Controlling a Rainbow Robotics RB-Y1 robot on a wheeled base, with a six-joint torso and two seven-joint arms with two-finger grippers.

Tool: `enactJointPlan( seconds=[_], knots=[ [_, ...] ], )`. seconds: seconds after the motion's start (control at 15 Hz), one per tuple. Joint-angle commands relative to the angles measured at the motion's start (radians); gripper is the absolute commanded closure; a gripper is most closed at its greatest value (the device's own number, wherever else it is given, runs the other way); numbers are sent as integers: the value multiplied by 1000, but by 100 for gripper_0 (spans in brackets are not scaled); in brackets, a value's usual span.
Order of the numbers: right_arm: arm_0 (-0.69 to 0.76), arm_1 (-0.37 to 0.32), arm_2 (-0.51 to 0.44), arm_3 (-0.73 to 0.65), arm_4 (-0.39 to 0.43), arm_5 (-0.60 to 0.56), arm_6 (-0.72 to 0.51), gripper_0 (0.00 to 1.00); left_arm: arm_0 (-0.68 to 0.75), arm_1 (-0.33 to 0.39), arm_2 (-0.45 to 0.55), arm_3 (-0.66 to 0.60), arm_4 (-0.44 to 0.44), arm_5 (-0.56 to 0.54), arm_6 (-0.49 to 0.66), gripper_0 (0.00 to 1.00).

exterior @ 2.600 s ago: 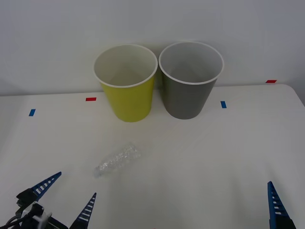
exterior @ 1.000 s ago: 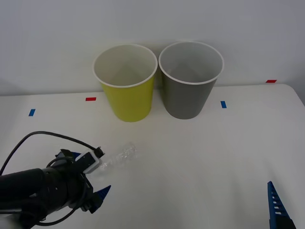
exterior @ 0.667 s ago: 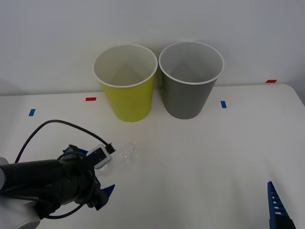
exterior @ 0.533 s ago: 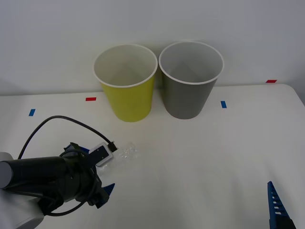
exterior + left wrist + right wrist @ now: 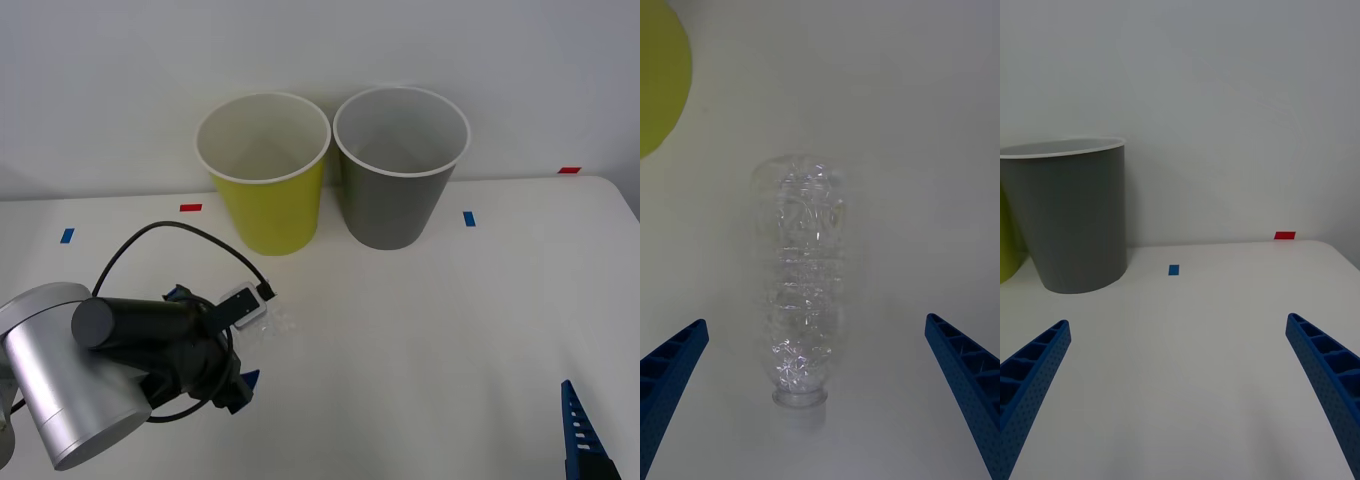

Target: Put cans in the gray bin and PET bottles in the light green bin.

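Left claw (image 5: 820, 405) hung over the PET bottle (image 5: 803, 281), which lay on its side on the white desk (image 5: 450, 320) in front of the light green bin (image 5: 265, 175); its fingers were spread wide, one on each side of the bottle. A sound grasp would centre on the ribbed body before closing. Right claw (image 5: 1180, 397) idled agape at the front right, well away from the gray bin (image 5: 1071, 217).

Clear ribbed PET bottle (image 5: 801, 281) flat on table (image 5: 910, 150)
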Motion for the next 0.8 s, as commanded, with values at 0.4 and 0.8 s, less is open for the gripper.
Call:
enactJointPlan(
  seconds=[0.4, 0.8],
  knots=[
    [0, 0, 0, 0, 0, 0, 0, 0, -133, -120, -15, 147, 33, 133, 28, 3],
    [0, 0, 0, 0, 0, 0, 0, 0, -277, -162, -107, 314, 64, 148, 42, 3]
  ],
)
